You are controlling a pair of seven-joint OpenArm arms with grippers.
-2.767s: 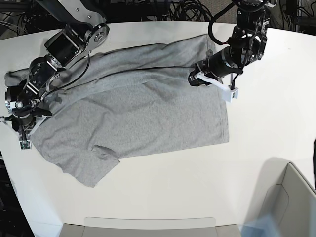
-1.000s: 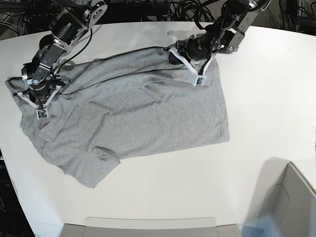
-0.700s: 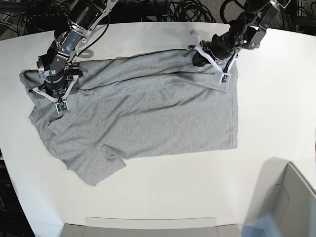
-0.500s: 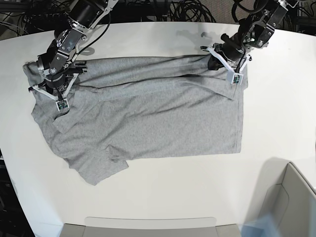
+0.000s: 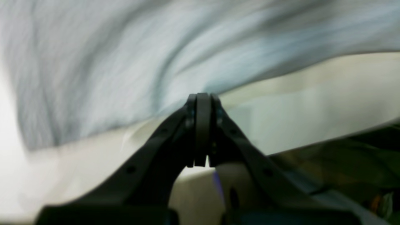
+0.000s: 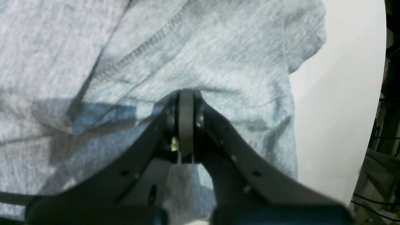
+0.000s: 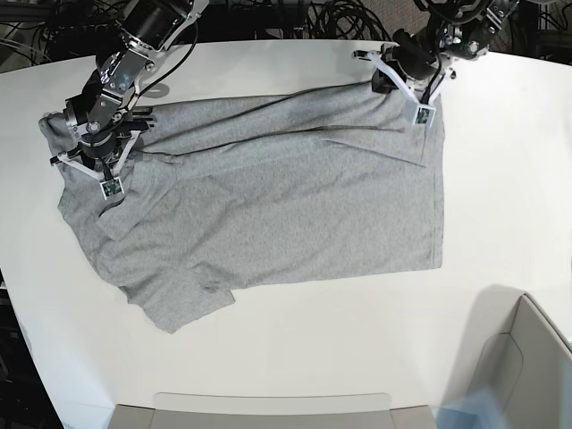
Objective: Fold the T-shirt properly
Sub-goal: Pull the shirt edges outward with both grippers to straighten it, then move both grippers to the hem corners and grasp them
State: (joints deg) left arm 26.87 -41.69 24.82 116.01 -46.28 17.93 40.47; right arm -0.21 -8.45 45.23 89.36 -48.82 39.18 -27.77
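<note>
Both arms reach in from the counter's point(image 7: 500, 179) far edge, left claw point(image 7: 404, 88) and right claw point(image 7: 92, 161) each pinching the shirt point(image 7: 268, 214).

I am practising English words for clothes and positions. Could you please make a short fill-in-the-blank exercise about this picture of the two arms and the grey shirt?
1. The heather-grey cotton T-shirt lies spread on a ____ table.
2. The left tool is ____ on the T-shirt's far corner.
3. The right tool grips the T-shirt at the base view's ____ side.

Missing words: white; shut; left
</note>
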